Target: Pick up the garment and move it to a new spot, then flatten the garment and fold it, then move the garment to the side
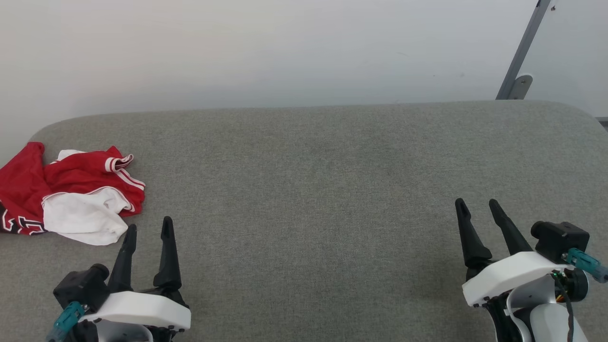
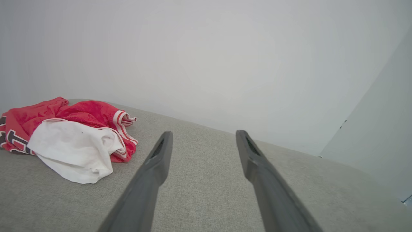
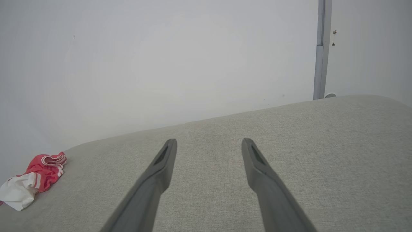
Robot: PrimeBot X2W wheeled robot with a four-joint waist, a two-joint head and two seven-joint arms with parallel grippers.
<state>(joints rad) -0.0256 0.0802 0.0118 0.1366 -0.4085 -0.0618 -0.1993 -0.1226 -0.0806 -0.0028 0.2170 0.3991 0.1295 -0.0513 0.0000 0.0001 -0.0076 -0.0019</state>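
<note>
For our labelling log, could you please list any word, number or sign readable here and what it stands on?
The garment: dark, white-edged lettering on its red fabric, crumpled and cut off at the picture's edge; no word can be read.
No other text is legible.

Head view: above, facing forward and down over grey surface [image 1: 304, 190].
Wrist views: low, along own fingers [image 2: 151, 180], toward wall [image 2: 206, 48].
Shared: the garment [image 1: 71, 199].

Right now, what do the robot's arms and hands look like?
The left hand and the right hand each have two long, tapering black fingers rising from a white shell. Beside each wrist sits a black block with a teal plug. A thin black cable runs down the right arm.
</note>
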